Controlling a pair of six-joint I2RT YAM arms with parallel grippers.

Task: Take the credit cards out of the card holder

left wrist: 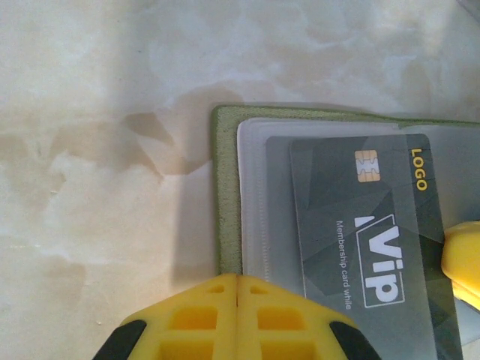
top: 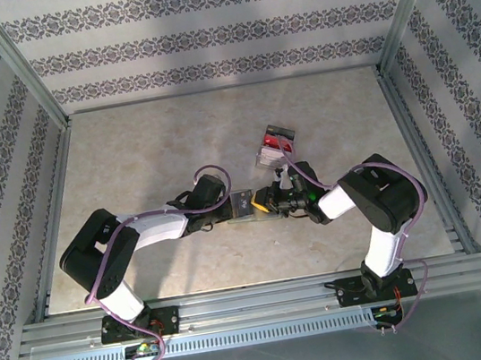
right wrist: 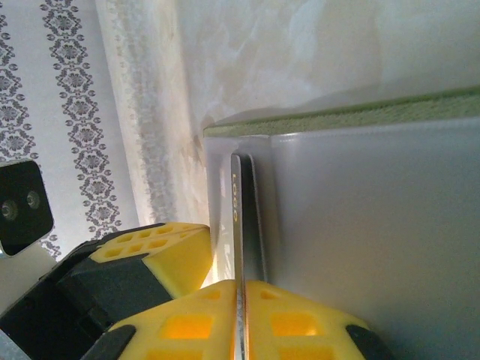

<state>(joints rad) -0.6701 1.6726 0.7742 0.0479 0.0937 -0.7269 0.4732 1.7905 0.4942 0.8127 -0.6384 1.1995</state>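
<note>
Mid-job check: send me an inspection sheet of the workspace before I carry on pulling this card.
Surface: marbled beige table, no spills seen.
Job's things: card holder lies open between the arms, with a dark card at its clear pocket. The red and white cards lie on the table beyond.
Clutter: nothing seen.
Grippers: left claw is shut on the holder's edge. Right claw is shut on the dark card's edge.
Cables: purple cables loop along both arms, away from the holder.
Surroundings: patterned walls, metal frame.
</note>
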